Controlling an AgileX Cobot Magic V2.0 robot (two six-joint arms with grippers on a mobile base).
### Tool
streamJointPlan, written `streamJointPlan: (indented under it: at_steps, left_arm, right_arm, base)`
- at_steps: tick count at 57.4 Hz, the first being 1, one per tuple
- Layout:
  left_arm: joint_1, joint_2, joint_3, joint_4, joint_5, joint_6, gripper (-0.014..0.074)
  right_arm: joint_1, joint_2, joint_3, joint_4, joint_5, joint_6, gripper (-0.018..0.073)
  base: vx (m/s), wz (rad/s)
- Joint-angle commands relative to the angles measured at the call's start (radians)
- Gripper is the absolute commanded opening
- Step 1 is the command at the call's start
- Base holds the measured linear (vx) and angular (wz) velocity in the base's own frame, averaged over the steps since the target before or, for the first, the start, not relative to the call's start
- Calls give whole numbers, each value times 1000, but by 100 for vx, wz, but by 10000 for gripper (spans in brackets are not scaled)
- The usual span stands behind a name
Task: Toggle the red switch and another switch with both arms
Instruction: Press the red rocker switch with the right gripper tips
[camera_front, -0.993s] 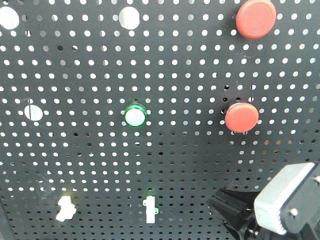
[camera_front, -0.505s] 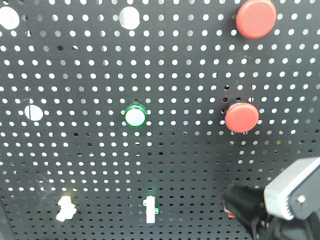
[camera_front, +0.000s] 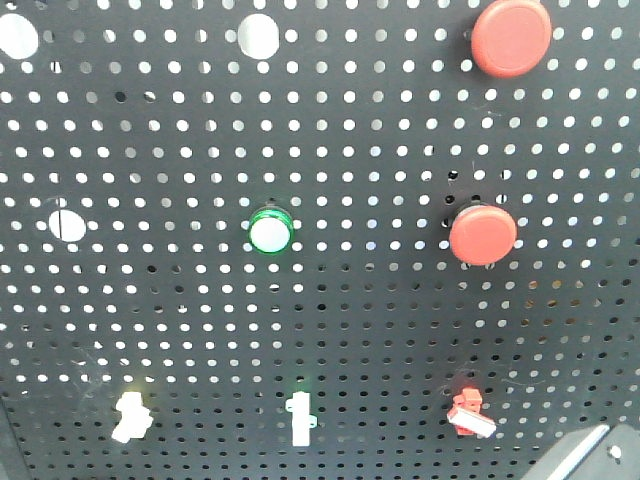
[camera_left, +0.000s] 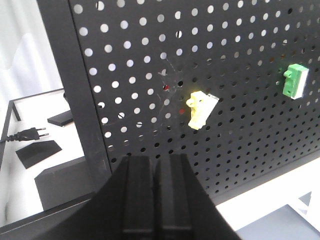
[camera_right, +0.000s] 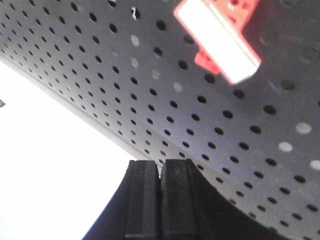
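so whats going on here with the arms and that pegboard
A two-armed robot is working at a black pegboard fitted with switches and buttons. The right hand is shut on nothing and sits just below the red switch, not touching it. The left hand is also shut and empty, and it points at the board below the yellow switch with a gap between them. Whether either switch has been flipped cannot be told from these views.
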Motion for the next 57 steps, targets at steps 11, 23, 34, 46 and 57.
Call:
streamJointPlan:
  at_steps: [11,23,34,46,57]
  left_arm:
    - [-5,9,-31,-27,-99,-8,3]
    - [-5,9,-31,-30,-101,-8,3]
    - [-5,9,-31,-30,-88,-7,3]
    - [-5,9,-31,-26,-88,-6,3]
    - [-5,9,-31,-1,-87,-6,3]
  right_arm:
    - [-5,-93,-29,6,-213,4,-6]
    - [-5,-55,-30,37,-364,52,-6]
    - [-4,-16,-56,36,-387,56,-6]
    - [-4,33,-96,36,-359,78,-6]
    - [-4,119,-91,29,-174,77,-6]
  base:
    - [0,0]
    - [0,0]
    - [0,0]
    - [0,0]
    - [0,0]
